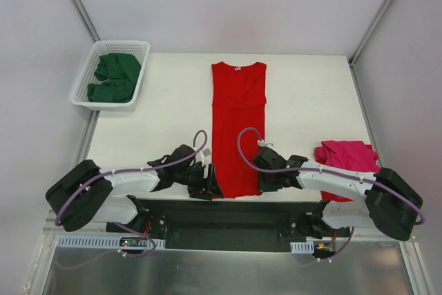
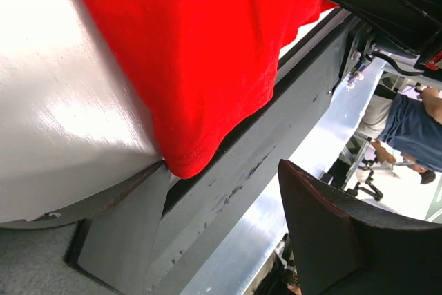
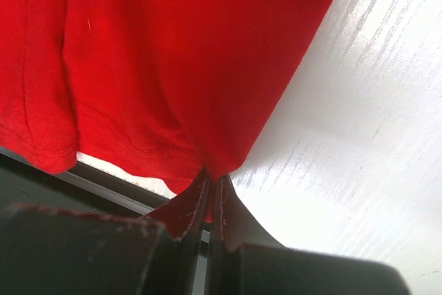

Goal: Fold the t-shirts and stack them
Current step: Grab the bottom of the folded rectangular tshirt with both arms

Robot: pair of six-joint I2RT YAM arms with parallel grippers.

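The bright red t-shirt (image 1: 238,126) lies on the white table (image 1: 304,94) as a long narrow strip, neck at the far end and hem at the near edge. My right gripper (image 1: 262,179) is shut on the hem's right corner (image 3: 207,150), with red cloth pinched between the fingers (image 3: 231,212). My left gripper (image 1: 210,186) stands open beside the hem's left corner (image 2: 183,164), which hangs just over the table edge; both dark fingers show, with nothing held between them. A magenta-pink t-shirt (image 1: 345,157) lies crumpled at the right. Dark green t-shirts (image 1: 114,77) fill the basket.
The white lattice basket (image 1: 114,45) stands at the far left corner. A dark rail (image 1: 228,215) runs along the near table edge between the arm bases. Grey walls close in the table on the left, right and back.
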